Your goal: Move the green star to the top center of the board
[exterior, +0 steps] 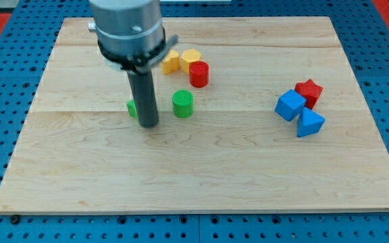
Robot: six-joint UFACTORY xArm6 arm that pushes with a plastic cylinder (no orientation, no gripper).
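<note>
Green star (132, 108) sat left of centre on tabletop (248, 175), mostly hidden behind my tip (148, 125), touching or just beside. No fingers on rod. Green cylinder (183, 104) just right. Judged: push starting; next shove far-and-left, skirting yellow blocks (181, 61).

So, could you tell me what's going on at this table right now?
A robot arm is pushing blocks around a wooden board with a dark rod. My tip sits at the view's centre-left, right against a green block that the rod mostly hides, probably the green star bound for the top left. A green cylinder stands just right of it. Above lie two yellow blocks and a red cylinder; a red star and two blue blocks are at the right.
</note>
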